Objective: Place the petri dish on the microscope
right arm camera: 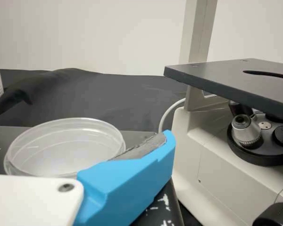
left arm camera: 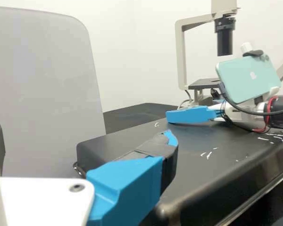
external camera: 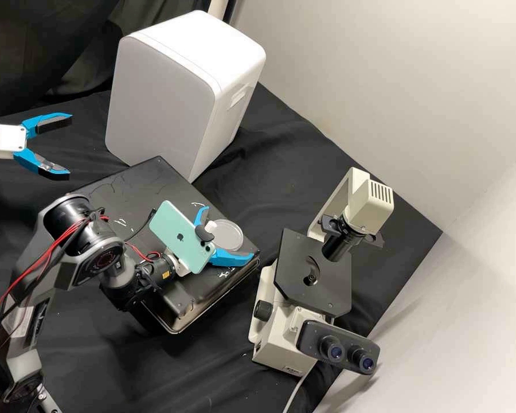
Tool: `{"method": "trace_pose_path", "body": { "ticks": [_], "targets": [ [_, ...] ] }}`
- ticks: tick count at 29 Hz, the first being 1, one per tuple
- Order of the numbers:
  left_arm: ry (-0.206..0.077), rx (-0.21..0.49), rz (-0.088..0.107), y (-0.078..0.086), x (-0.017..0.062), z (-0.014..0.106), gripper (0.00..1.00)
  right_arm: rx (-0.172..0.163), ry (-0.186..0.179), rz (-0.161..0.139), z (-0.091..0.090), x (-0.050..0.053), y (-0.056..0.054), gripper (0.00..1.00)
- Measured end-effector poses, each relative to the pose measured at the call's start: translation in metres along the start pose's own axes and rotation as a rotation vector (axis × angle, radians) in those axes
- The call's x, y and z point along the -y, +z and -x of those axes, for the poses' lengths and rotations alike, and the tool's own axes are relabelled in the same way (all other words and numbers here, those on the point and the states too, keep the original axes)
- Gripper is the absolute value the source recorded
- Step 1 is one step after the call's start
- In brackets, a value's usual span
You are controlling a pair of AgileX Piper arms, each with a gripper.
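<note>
With the right tool [external camera: 229, 236] spread apart astride the petri dish [external camera: 225, 230] at mid-frame, an uneven squeeze could pop it off the black tray [external camera: 126, 189].

- High view: the phone [external camera: 180, 236] mounted at the wrist is covering the root of the right gripper [external camera: 232, 236].
- High view: the picture's left edge is cutting off the arm behind the left gripper [external camera: 69, 143]. The right arm [external camera: 80, 246] is hiding the left corner of the tray [external camera: 132, 189].
- Right wrist view: the stage of the microscope [right arm camera: 226, 77] is running past the picture's edge, and the gripper's white body is masking part of the petri dish [right arm camera: 61, 146].
- Left wrist view: the microscope [left arm camera: 181, 52] is standing partly behind the phone [left arm camera: 247, 77], with the picture's edge cropping its head.
</note>
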Motion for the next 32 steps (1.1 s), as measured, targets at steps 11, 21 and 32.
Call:
{"method": "trace_pose_path", "body": {
  "ticks": [11, 21, 32],
  "targets": [
    [0.000, 0.000, 0.000, 0.000, 0.0000, 0.000, 1.00, 0.007, 0.009, 0.004, -0.007, 0.001, 0.002, 1.00],
    [0.000, 0.000, 0.000, 0.000, 0.0000, 0.000, 1.00, 0.012, 0.008, 0.014, -0.010, 0.002, 0.004, 1.00],
    [0.000, 0.003, 0.001, 0.001, 0.0001, 0.000, 1.00, 0.018, 0.013, 0.010, -0.011, 0.005, 0.003, 0.00]
  ]
}}
